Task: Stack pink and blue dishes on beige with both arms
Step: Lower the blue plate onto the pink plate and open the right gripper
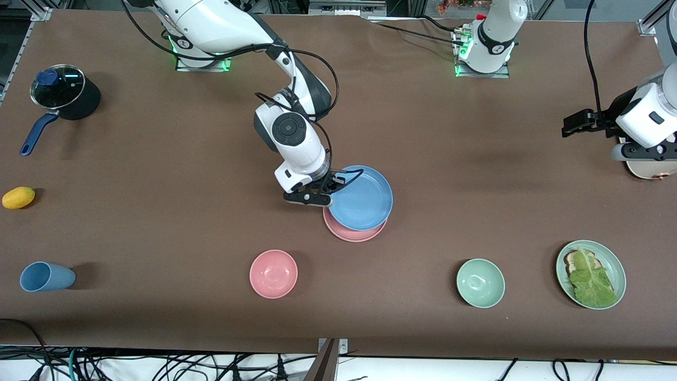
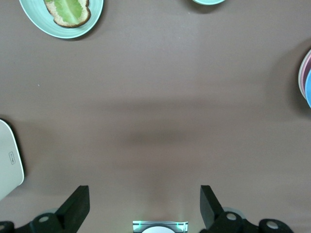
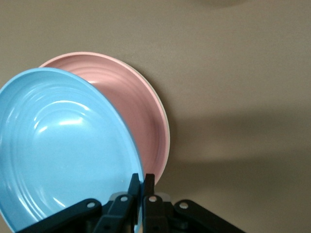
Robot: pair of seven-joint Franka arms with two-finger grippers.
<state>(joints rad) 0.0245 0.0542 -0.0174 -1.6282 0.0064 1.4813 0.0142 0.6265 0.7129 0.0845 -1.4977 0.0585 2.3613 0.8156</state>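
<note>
Our right gripper (image 1: 332, 186) has its fingers clamped on the blue plate's (image 1: 362, 198) rim, over the pink plate (image 1: 353, 232). Our left gripper (image 2: 144, 206) waits above bare worktop (image 2: 155, 97), fingers apart.

Three plates for sure: blue plate (image 1: 364, 200), pink plate (image 1: 351, 231), green plate (image 1: 613, 259), perhaps a beige one underneath; two bowls (image 1: 273, 273); one cup (image 1: 45, 277); one pot (image 1: 66, 98).

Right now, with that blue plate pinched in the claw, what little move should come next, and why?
Probably lower it. The right gripper is shut on the blue plate at its rim, tilted and off-centre over the pink plate, which lies on the beige plate. Centre it, set it down, let go. The left gripper waits open at the table's end.
</note>
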